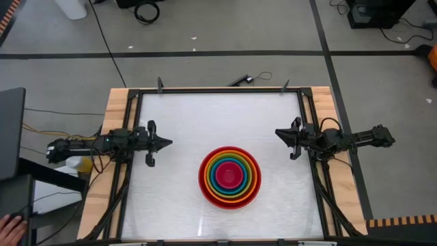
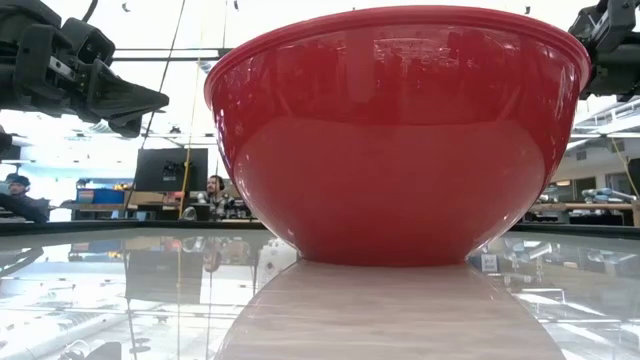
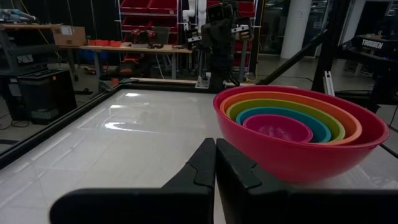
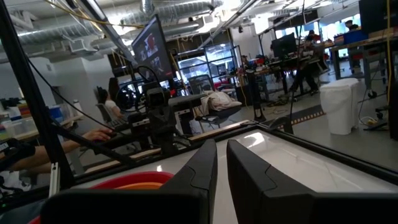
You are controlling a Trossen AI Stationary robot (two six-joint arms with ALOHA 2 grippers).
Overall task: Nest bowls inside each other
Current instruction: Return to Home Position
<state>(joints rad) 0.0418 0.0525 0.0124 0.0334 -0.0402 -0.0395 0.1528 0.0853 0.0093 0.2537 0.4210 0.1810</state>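
Observation:
The bowls stand nested as one stack toward the table's near edge. The red bowl (image 1: 203, 179) is outermost and rests on its base (image 2: 385, 255). Inside it sit the orange bowl (image 3: 354, 127), the yellow-green bowl (image 3: 336, 129), the blue bowl (image 3: 318, 129) and the pink bowl (image 1: 230, 175) at the centre. My left gripper (image 1: 169, 143) hangs level at the table's left side, shut and holding nothing, pointing toward the stack (image 3: 215, 144). My right gripper (image 1: 277, 133) hangs at the right side, its fingers almost together (image 4: 221, 144), with nothing between them.
Black frame rails (image 1: 218, 91) and wooden side boards (image 1: 116, 109) border the white table top. A person's hand (image 1: 8, 224) shows at the near left, off the table. Bare table lies between each gripper and the stack and behind it.

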